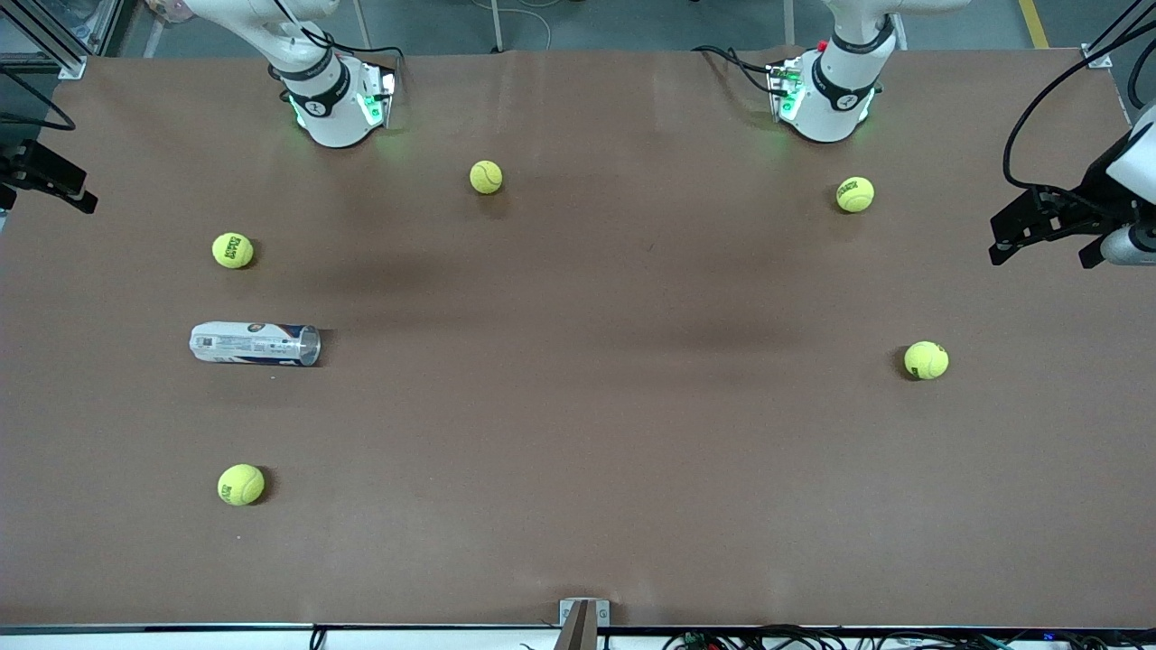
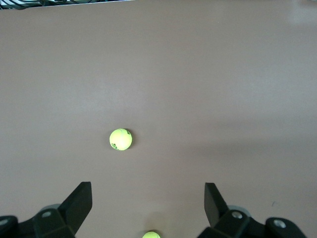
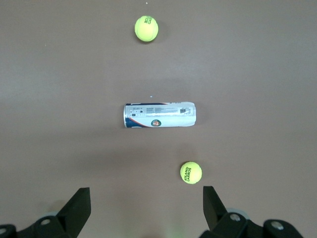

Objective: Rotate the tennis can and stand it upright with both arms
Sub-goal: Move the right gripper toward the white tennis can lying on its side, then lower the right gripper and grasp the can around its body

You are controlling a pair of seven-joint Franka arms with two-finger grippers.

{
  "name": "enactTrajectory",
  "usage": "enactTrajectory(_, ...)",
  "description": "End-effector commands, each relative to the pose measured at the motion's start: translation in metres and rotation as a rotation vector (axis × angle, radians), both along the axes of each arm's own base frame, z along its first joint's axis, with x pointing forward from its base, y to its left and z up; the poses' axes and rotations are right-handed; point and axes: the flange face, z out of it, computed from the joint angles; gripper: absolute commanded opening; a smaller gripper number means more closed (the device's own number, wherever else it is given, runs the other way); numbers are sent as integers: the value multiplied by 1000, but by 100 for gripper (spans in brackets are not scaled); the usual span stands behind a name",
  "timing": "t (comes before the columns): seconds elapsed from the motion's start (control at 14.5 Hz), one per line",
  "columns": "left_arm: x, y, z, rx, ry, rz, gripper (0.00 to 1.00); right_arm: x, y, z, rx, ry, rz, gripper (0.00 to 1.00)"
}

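The tennis can [image 1: 255,344] lies on its side on the brown table, toward the right arm's end, its silvery rim pointing toward the table's middle. It also shows in the right wrist view [image 3: 159,115], between two balls. My right gripper [image 3: 147,201] is open and empty, high over the table and well apart from the can; it shows at the edge of the front view [image 1: 45,185]. My left gripper [image 2: 148,198] is open and empty, high over the left arm's end of the table [image 1: 1040,244]. The can is out of the left wrist view.
Several yellow-green tennis balls lie scattered. One ball [image 1: 233,250] is farther from the front camera than the can and one [image 1: 241,485] is nearer. Others lie between the bases [image 1: 486,177] and at the left arm's end [image 1: 854,194], [image 1: 926,359].
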Motion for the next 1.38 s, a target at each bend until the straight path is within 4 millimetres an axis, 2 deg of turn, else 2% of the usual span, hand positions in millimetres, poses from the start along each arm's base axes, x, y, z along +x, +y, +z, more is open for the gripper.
enactTrajectory(0.0, -3, 3, 7, 2, -8, -20, 100, 30, -9, -34, -26, 42, -5, 100)
enactTrajectory(0.14, -3, 3, 7, 3, -8, -33, 100, 48, -19, -57, -47, 39, -11, 100)
enactTrajectory(0.28, -4, 2, 8, 1, -9, -35, 100, 55, -29, -58, -59, 1, -22, 100)
enactTrajectory(0.48, -8, 5, 7, 3, 6, -44, 100, 68, -45, -78, -79, -2, -40, 100)
enactTrajectory(0.62, -9, 7, 8, 3, 11, -39, 100, 87, -50, -120, -84, 38, -43, 100)
enactTrajectory(0.76, -9, 7, 8, 2, 9, -39, 100, 87, -66, -121, -88, 24, -118, 100)
enactTrajectory(0.96, -9, 7, 9, 4, 8, -39, 100, 82, -82, -134, -87, 33, -523, 100)
enactTrajectory(1.24, -8, 6, 8, 5, 8, -41, 100, 87, -76, -179, -79, 97, -1112, 100)
enactTrajectory(1.31, -8, 7, 8, 5, 8, -39, 100, 89, -72, -187, -90, 110, -1184, 100)
